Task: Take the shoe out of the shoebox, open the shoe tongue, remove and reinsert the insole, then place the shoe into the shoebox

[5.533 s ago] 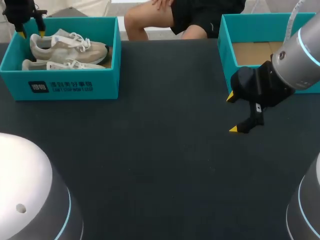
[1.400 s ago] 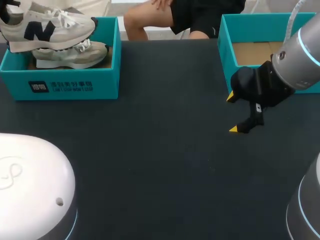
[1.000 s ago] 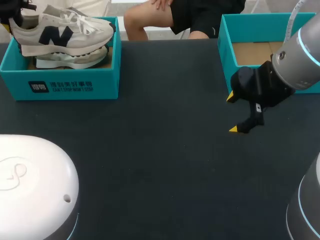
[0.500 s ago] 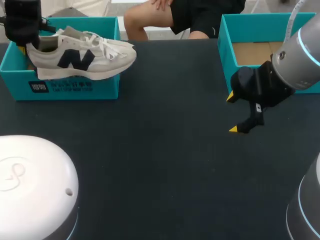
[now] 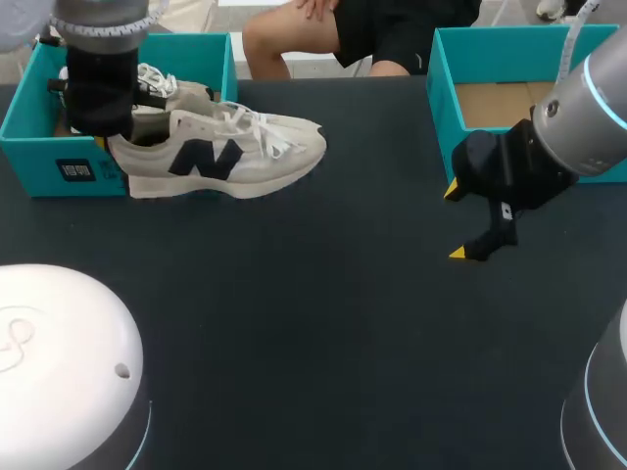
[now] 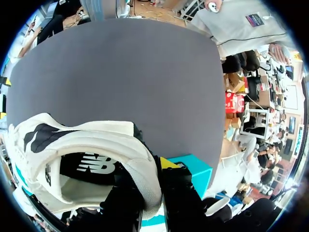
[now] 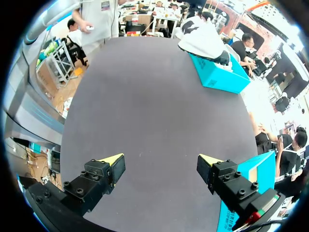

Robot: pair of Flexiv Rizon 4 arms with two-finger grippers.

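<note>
A white sneaker (image 5: 225, 157) with a dark side mark hangs in front of the teal shoebox (image 5: 39, 166), toe pointing right. My left gripper (image 5: 116, 145) is shut on its heel collar. In the left wrist view the padded collar of the sneaker (image 6: 140, 169) sits pinched in my left gripper (image 6: 149, 181), with a corner of the shoebox (image 6: 190, 166) beyond it. A second shoe (image 5: 171, 90) lies in the box. My right gripper (image 5: 456, 222) stands open over the table at the right, holding nothing. From my right gripper (image 7: 161, 162) the sneaker (image 7: 200, 34) shows far off.
A second teal box (image 5: 446, 88) with a cardboard floor stands at the back right, just behind my right gripper; its wall (image 7: 246, 174) is beside that gripper. Dark table (image 5: 313, 333) stretches between the arms.
My left arm has lifted the sneaker out of the shoebox and carried it right and toward the front, higher over the table. The right arm has not moved.
</note>
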